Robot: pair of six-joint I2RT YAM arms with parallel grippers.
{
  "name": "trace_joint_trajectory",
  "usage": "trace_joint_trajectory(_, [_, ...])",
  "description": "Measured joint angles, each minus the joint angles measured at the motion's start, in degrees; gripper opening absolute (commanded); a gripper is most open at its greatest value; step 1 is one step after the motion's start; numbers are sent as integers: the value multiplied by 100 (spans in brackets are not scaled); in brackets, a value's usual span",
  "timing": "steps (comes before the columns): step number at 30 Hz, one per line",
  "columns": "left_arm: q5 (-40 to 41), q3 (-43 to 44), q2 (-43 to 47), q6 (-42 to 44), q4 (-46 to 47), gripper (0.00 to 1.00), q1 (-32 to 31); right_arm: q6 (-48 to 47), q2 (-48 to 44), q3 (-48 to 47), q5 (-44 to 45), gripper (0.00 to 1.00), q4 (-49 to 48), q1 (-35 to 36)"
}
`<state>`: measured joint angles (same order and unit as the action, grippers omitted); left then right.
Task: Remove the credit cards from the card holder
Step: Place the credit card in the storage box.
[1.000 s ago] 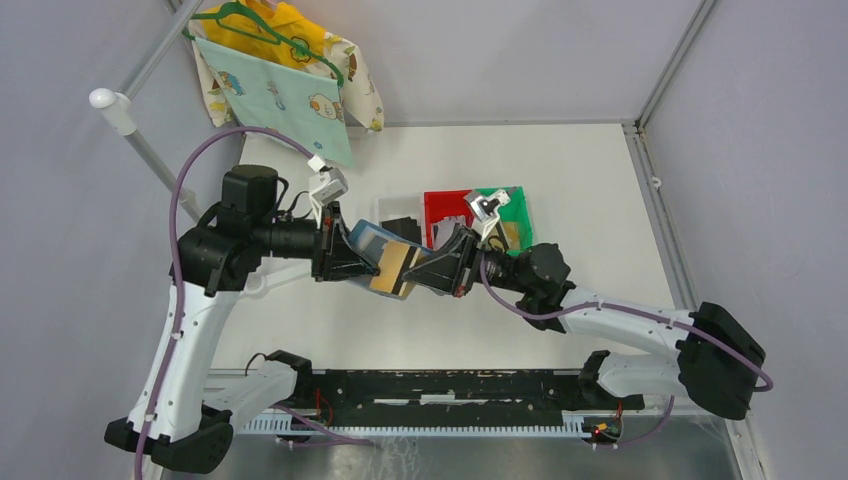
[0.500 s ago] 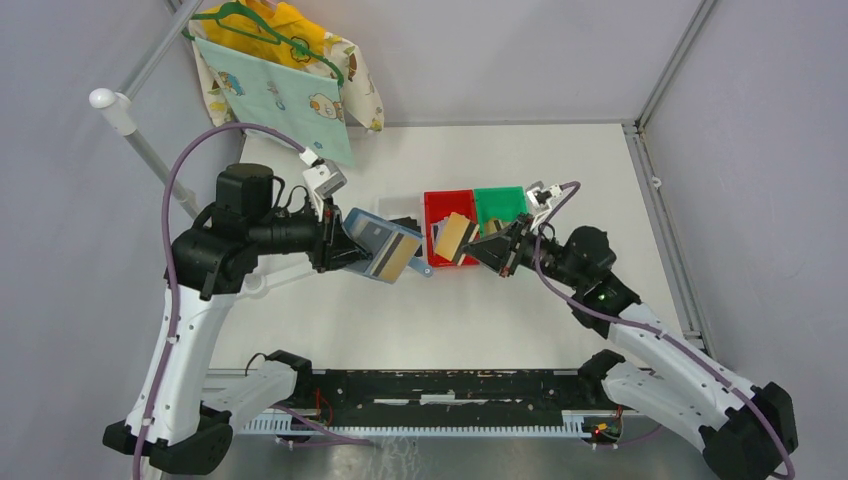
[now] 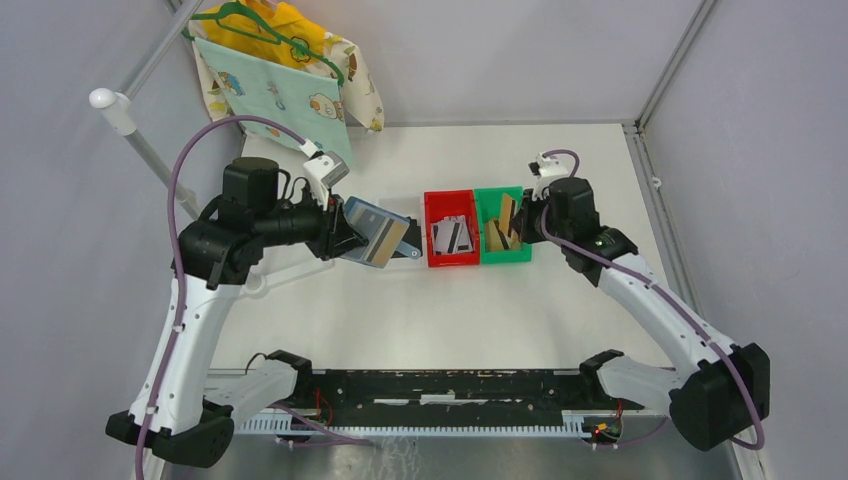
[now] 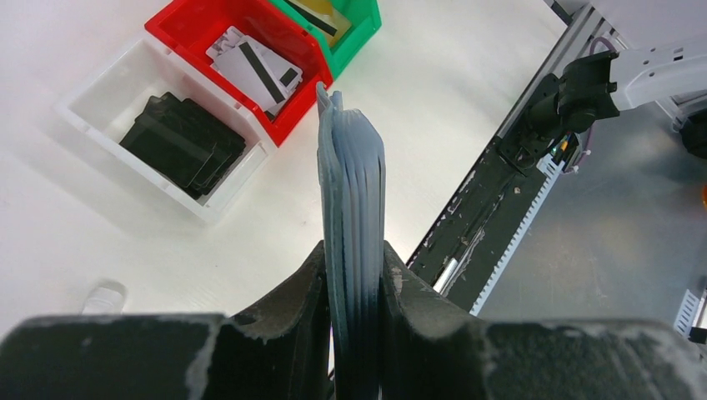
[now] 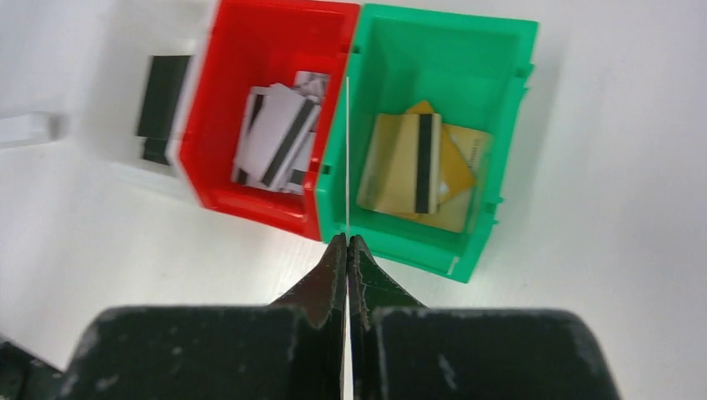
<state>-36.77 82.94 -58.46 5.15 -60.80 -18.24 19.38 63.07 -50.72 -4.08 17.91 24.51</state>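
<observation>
My left gripper (image 3: 345, 235) is shut on the slate-blue card holder (image 3: 378, 232) and holds it open in the air, left of the bins. The tan pockets and a striped card show on it. In the left wrist view the card holder (image 4: 352, 192) stands edge-on between the fingers of my left gripper (image 4: 352, 250). My right gripper (image 3: 520, 212) is shut on a gold-tan credit card (image 3: 506, 214) above the green bin (image 3: 520, 252). In the right wrist view this card (image 5: 346, 150) is a thin edge-on line rising from my right gripper (image 5: 347, 242).
The green bin (image 5: 442, 37) holds gold-tan cards (image 5: 413, 162). The red bin (image 5: 267, 33) holds white-grey striped cards (image 5: 279, 137). The white bin (image 4: 100, 112) holds black cards (image 4: 183, 142). A patterned cloth (image 3: 275, 90) hangs at the back left.
My right gripper drew a gold-tan card away from the card holder and carried it right, to above the green bin. My left gripper moved the holder slightly left and back.
</observation>
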Motion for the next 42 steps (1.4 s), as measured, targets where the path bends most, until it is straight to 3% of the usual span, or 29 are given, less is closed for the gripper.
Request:
trace_joint_trajectory(10, [-125, 0, 105, 0, 7, 4, 0, -431, 1377, -173, 448, 0, 76, -140])
trace_joint_trajectory(24, [-267, 7, 249, 2, 66, 5, 0, -442, 2660, -466, -358, 0, -422, -203])
trace_joint_trajectory(25, [-269, 7, 267, 0, 85, 5, 0, -452, 2730, -518, -407, 3, -431, -216])
trace_joint_trajectory(30, [-280, 7, 328, 0, 129, 5, 0, -592, 2977, -776, -341, 46, -317, -256])
trace_joint_trajectory(36, [-293, 7, 334, -61, 151, 5, 0, -601, 2669, -846, 181, 61, -199, -256])
trace_joint_trajectory(39, [-380, 7, 334, -162, 247, 5, 0, -525, 2100, -848, 243, 67, -210, -238])
trace_joint_trajectory(42, [-424, 4, 339, -317, 411, 4, 0, -306, 1427, -835, -4, 81, -372, -201])
